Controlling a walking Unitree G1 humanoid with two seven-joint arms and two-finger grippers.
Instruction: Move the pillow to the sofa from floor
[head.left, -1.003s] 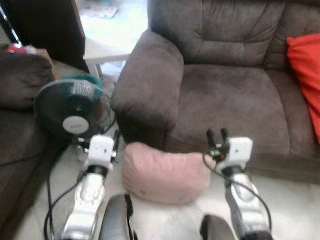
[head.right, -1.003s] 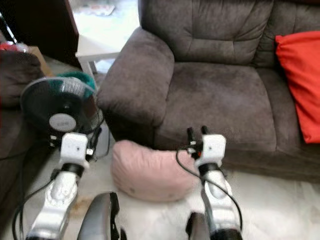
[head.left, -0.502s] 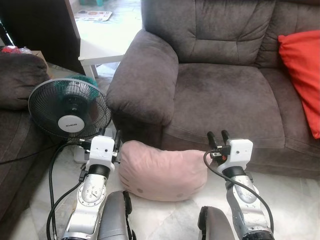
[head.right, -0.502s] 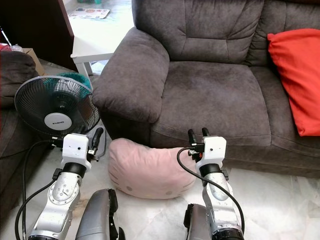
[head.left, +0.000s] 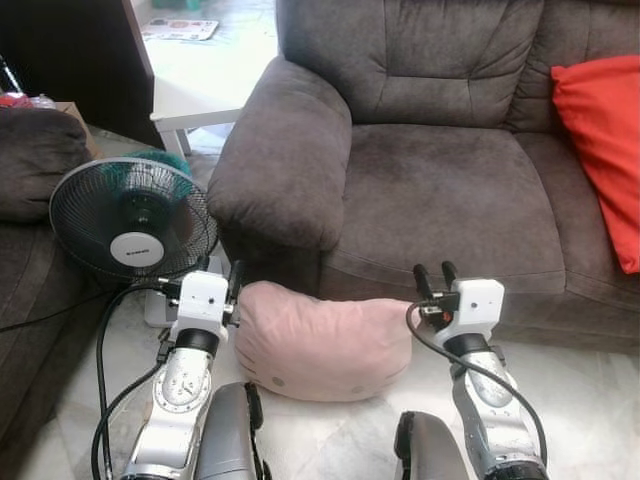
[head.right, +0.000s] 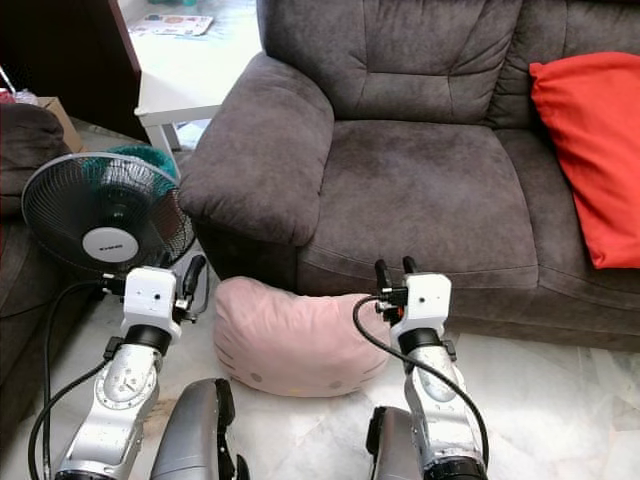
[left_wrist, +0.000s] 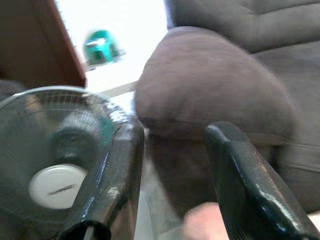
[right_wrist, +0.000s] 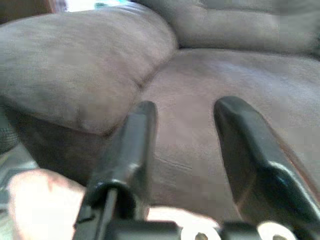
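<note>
The pink pillow (head.left: 322, 340) lies on the pale marble floor (head.left: 590, 400), pressed up against the front of the dark grey-brown sofa (head.left: 440, 190), below the seat cushion and just right of the sofa's left armrest (head.left: 285, 160). A few small dots mark its lower face.

The left gripper (head.left: 234, 280) is held at the pillow's 9 o'clock, close beside its edge; I cannot tell whether it touches the fabric. In the left wrist view its two black fingers (left_wrist: 115, 185) stand apart with nothing between them, the armrest seen through the gap and a bit of pink near the lower edge.

The right gripper (head.left: 435, 275) is at the pillow's 3 o'clock, raised a little above its right end, pointing toward the sofa's seat. Its fingers (right_wrist: 132, 150) are likewise spread and empty, with the seat cushion beyond them and a patch of pink at one corner of the right wrist view.

A black standing fan (head.left: 133, 218) sits on the floor at the pillow's 10 o'clock, its cord (head.left: 100, 360) trailing off to the left. A red cushion (head.left: 600, 150) leans on the sofa's seat at about 2 o'clock from the pillow. A white low table (head.left: 205, 90) stands beyond the armrest at 11 o'clock, and another dark upholstered seat (head.left: 35, 170) is at far 9 o'clock.
</note>
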